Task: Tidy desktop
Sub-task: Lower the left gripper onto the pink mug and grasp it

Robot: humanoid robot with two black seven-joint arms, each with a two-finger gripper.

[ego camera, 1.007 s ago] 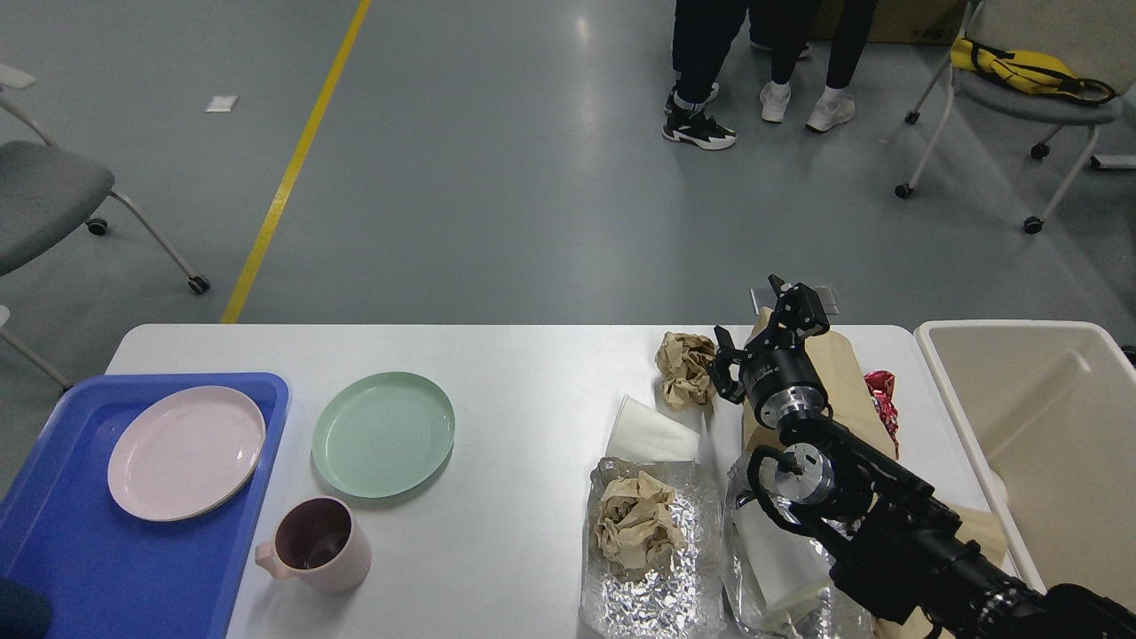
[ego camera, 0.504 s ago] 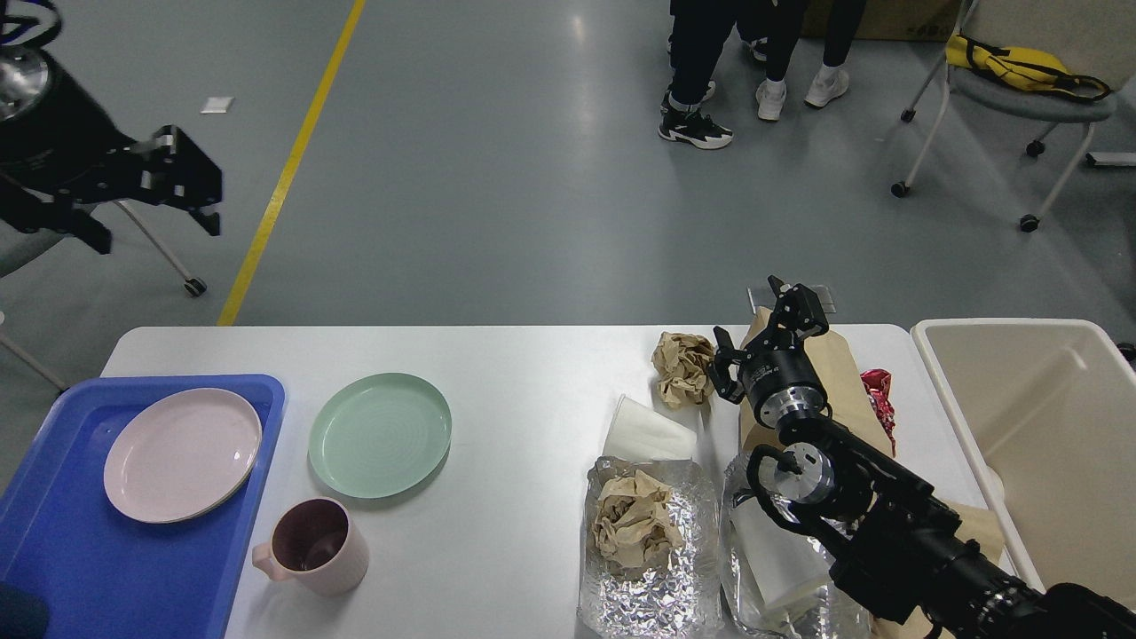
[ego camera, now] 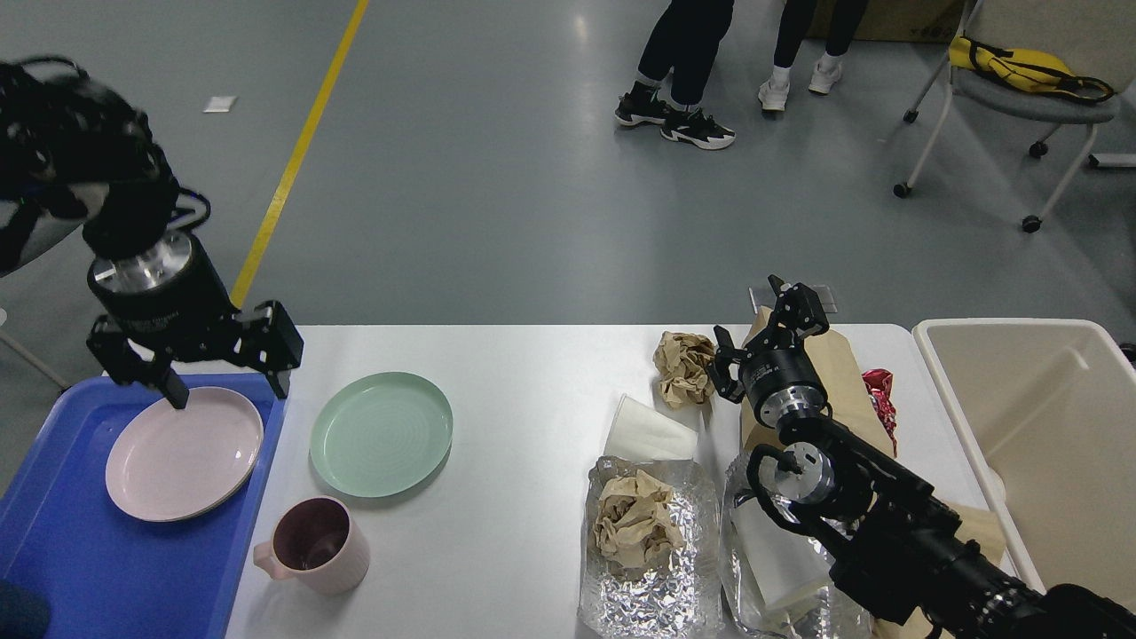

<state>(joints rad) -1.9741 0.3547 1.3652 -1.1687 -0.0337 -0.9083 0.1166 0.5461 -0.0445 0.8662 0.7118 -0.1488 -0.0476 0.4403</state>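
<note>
The white desktop (ego camera: pixel 532 373) carries dishes on its left and litter on its right. A pink plate (ego camera: pixel 182 453) lies in the blue tray (ego camera: pixel 53 550). Beside the tray lie a green plate (ego camera: pixel 382 433) and a pink mug (ego camera: pixel 311 543). My left gripper (ego camera: pixel 229 386) hangs open over the tray's far right corner, holding nothing. On the right are a crumpled brown paper ball (ego camera: pixel 683 366), a tipped white paper cup (ego camera: pixel 648 430), foil with crumpled paper (ego camera: pixel 639 532) and a brown paper bag (ego camera: pixel 843 373). My right gripper (ego camera: pixel 754 328) stands open beside the paper ball, over the bag.
A beige bin (ego camera: pixel 1047 444) stands at the table's right end. A red wrapper (ego camera: pixel 881 395) lies by the bag, and a foil pouch (ego camera: pixel 772 550) sits under my right arm. Beyond the table are office chairs (ego camera: pixel 1021 98) and people's legs (ego camera: pixel 683 71).
My left arm has come in from the upper left and dropped to just above the tray's far corner. My right arm has not moved. The people behind have shifted.
</note>
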